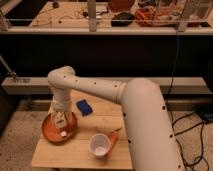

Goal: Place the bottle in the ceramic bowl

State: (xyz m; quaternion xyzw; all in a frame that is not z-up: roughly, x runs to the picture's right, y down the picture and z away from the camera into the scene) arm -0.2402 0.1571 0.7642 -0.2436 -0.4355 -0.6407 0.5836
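Across the right half of the camera view runs one thick white arm (pixel 135 115), bending back to the left over one small wooden table (pixel 90 150). On the table's left end sits one round orange-brown bowl (pixel 50 131). Near its front edge stands one white cup (pixel 100 145) beside a separate orange object, mouth up, well apart from the bowl. One small blue object (pixel 84 106) lies toward the back of the table, just beside the bowl's right rim. The gripper (pixel 61 121) hangs at a slant from the wrist above the bowl, over its middle. One bottle (pixel 63 133) shows as a small pale spot inside the bowl, toward its front. It lies just below the gripper's tip and slightly to the right as seen in this view. Whether the two touch cannot be told. Only a round whitish patch of the bottle is visible, so its long axis and the way it points cannot be made out, nor whether it stands or lies.
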